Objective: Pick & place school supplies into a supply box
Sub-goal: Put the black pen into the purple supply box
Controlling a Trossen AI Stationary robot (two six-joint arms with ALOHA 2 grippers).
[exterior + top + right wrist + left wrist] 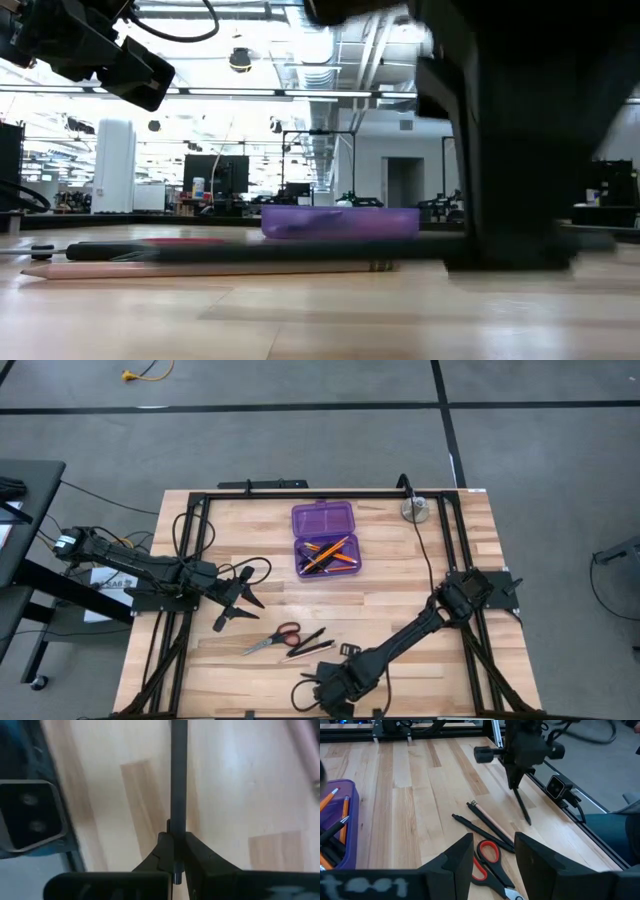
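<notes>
1. Slim black pen [178, 780]: pinched between the pressed-together fingers of the right gripper [176, 854], its shaft running straight out ahead of them; in the left wrist view it is held about level, pointing toward the left arm, its tip at or just above the table [420, 575]. It sits at the near edge, right of centre.
2. Step in hand, as judged: the pick of this pen is made; carrying it to the box is not yet done.
3. Supply box [325, 541]: purple, open, well apart on the far middle of the table, already holding orange pencils and dark pens.
4. Next move, as judged: lift clear, travel a short way, then release the pen near the scissors, short of the box.
5. Remaining supplies: scissors [272, 640], two black pens [306, 640] and a pencil [311, 650] lie together near centre.
6. Left gripper [237, 604]: fingers spread, holding nothing, hovering just left of the scissors.
</notes>
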